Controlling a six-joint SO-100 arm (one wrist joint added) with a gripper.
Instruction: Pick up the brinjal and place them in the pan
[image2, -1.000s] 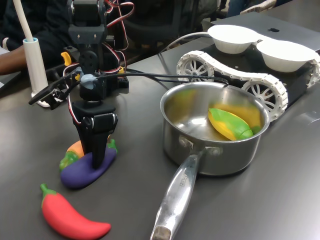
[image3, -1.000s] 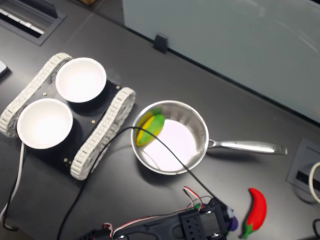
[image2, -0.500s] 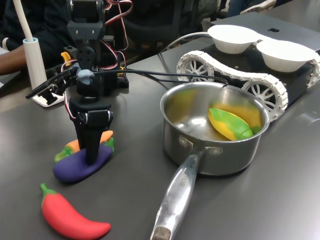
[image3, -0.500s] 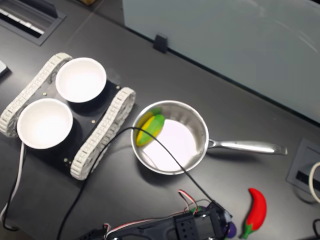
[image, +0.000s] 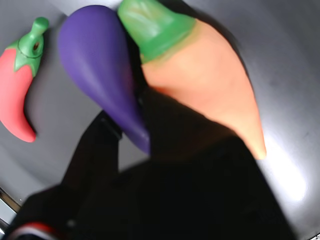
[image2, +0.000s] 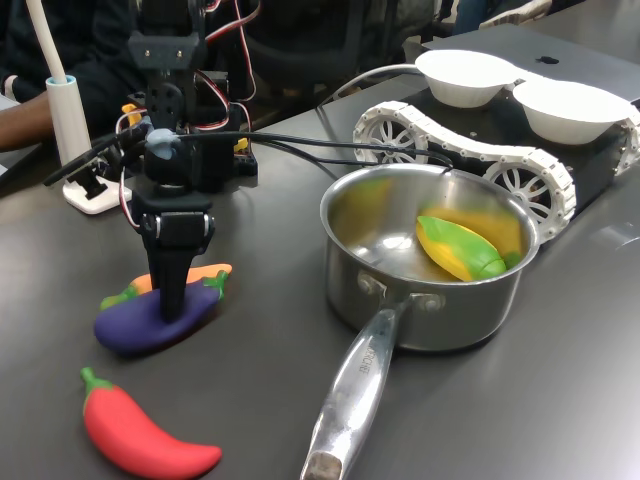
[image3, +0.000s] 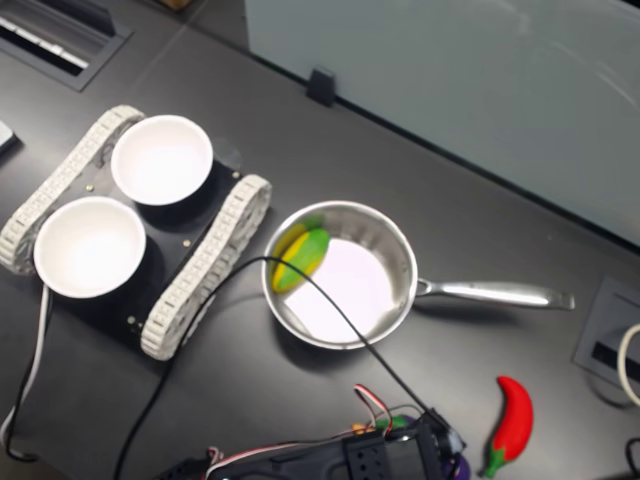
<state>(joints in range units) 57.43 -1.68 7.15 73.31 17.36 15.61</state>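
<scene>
Purple brinjal (image2: 150, 318): it is held in the claw, just off the dark counter (image2: 260, 400), touching the orange carrot (image2: 185, 276) behind it; you see the two pressed side by side in the wrist view.
Claw (image2: 172, 308): it stands tilted over the brinjal's middle. In the wrist view one dark finger goes down into the seam between brinjal and carrot, the other sits on the brinjal's far flank. It straddles the brinjal, and has closed on it.
Why so: your approach is from above at a tilt, probably because the carrot blocks one side and leaves only that seam for a finger.
Steel pan (image2: 430, 270): well apart from the brinjal, toward the first exterior view's right, handle pointing at the camera. A yellow-green toy (image2: 458, 250) already lies inside.
Red chilli (image2: 140, 430): near the brinjal, not touching it.
Risk: in my judgement the carrot may get dragged or pinched along.
Second exterior view: the brinjal is almost hidden under the arm.
</scene>
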